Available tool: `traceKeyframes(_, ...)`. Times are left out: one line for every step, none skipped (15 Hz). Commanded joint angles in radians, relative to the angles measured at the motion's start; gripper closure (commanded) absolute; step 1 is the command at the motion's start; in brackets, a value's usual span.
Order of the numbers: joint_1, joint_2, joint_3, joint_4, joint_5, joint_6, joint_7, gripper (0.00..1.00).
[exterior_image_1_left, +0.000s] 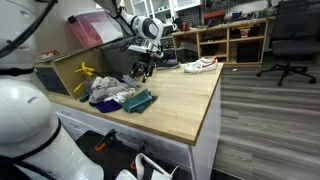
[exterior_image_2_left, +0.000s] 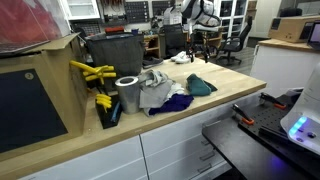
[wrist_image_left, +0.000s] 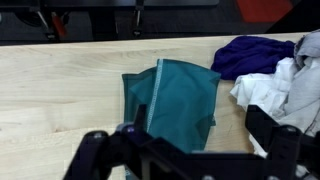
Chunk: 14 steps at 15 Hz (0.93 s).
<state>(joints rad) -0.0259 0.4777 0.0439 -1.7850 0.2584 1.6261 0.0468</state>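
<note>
A teal cloth (wrist_image_left: 175, 100) lies flat on the wooden table (wrist_image_left: 60, 90), directly below my gripper (wrist_image_left: 185, 150). The two black fingers (wrist_image_left: 272, 135) stand wide apart, open, with nothing held between them. To the right of the teal cloth lie a purple cloth (wrist_image_left: 250, 52) and a white and grey cloth (wrist_image_left: 285, 85). In both exterior views the gripper (exterior_image_1_left: 143, 68) (exterior_image_2_left: 196, 46) hangs over the table beyond the cloth pile, with the teal cloth (exterior_image_1_left: 140, 101) (exterior_image_2_left: 201, 85) at the pile's edge.
A white and red shoe (exterior_image_1_left: 200, 65) lies at the table's far corner. Yellow clamps (exterior_image_2_left: 92, 72), a silver cylinder (exterior_image_2_left: 128, 93) and a dark bin (exterior_image_2_left: 112, 50) stand behind the pile. Shelves and office chairs (exterior_image_1_left: 285, 40) fill the room beyond.
</note>
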Motion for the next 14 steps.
traceKeyframes(0.049,-0.033,-0.022,-0.015,-0.048,0.008,0.095,0.00)
traceKeyframes(0.059,-0.041,-0.024,-0.024,-0.064,0.017,0.123,0.00)
traceKeyframes(0.071,-0.051,-0.027,-0.037,-0.085,0.026,0.156,0.00)
traceKeyframes(0.084,-0.061,-0.031,-0.050,-0.113,0.040,0.176,0.00)
traceKeyframes(0.094,-0.070,-0.031,-0.062,-0.136,0.044,0.193,0.00)
traceKeyframes(0.104,-0.080,-0.031,-0.074,-0.160,0.046,0.208,0.00)
traceKeyframes(0.115,-0.092,-0.028,-0.091,-0.185,0.053,0.215,0.25)
traceKeyframes(0.124,-0.104,-0.025,-0.108,-0.207,0.058,0.223,0.26)
traceKeyframes(0.134,-0.117,-0.022,-0.130,-0.228,0.073,0.230,0.32)
traceKeyframes(0.141,-0.126,-0.019,-0.148,-0.242,0.083,0.233,0.42)
traceKeyframes(0.150,-0.141,-0.017,-0.178,-0.262,0.120,0.238,0.49)
traceKeyframes(0.157,-0.153,-0.014,-0.208,-0.277,0.161,0.242,0.58)
traceKeyframes(0.165,-0.165,-0.012,-0.241,-0.297,0.212,0.243,0.65)
traceKeyframes(0.175,-0.176,-0.011,-0.280,-0.325,0.283,0.246,0.71)
